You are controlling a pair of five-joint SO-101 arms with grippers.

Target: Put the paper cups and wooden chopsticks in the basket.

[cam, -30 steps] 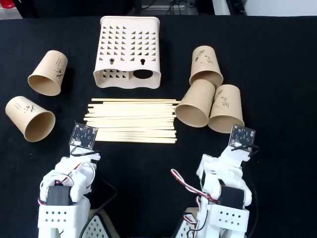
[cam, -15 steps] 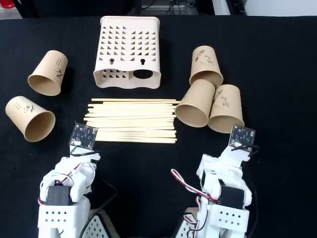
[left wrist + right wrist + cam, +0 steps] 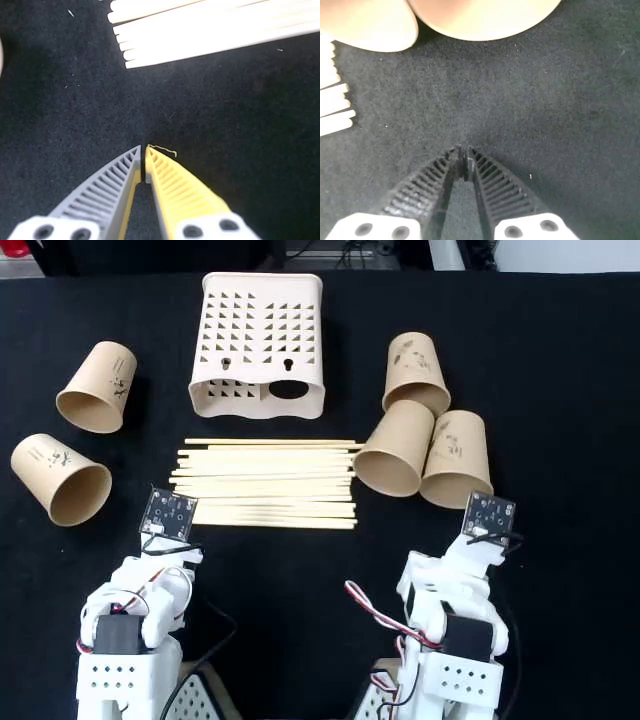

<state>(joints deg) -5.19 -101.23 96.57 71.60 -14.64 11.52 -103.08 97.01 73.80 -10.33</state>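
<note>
1. Every cup and chopstick I can see lies on the black cloth [image 3: 560, 390] outside the basket [image 3: 262, 345]. I judge the task to be at its first step: picking a first item and approaching it.
2. My left gripper [image 3: 144, 150] is empty, its two fingers pressed tip to tip. It sits over bare cloth just short of the near ends of the chopsticks [image 3: 265, 485].
3. My right gripper [image 3: 464, 151] is also closed on nothing. It is over cloth near the rims of the right cluster of cups [image 3: 397, 448].
4. The chopsticks lie flat in a loose bundle between the basket and the arms. Their long axis runs side to side across the table.
5. All five paper cups lie on their sides.
   - The far left cup [image 3: 98, 386] and the near left cup [image 3: 60, 480] lie apart from each other, with their mouths turned roughly toward my side.
   - The three cups on the right touch one another, mouths facing the arms.
6. The basket lies on its side with a perforated wall up and its long axis running away from me. I cannot tell whether the end facing the chopsticks is its mouth or its base.
7. Either gripper must spread its fingers before the next move.
   - For the chopsticks, I would close across the bundle, not along it.
   - For a cup, I would pinch the rim wall with one finger inside the mouth.
</note>
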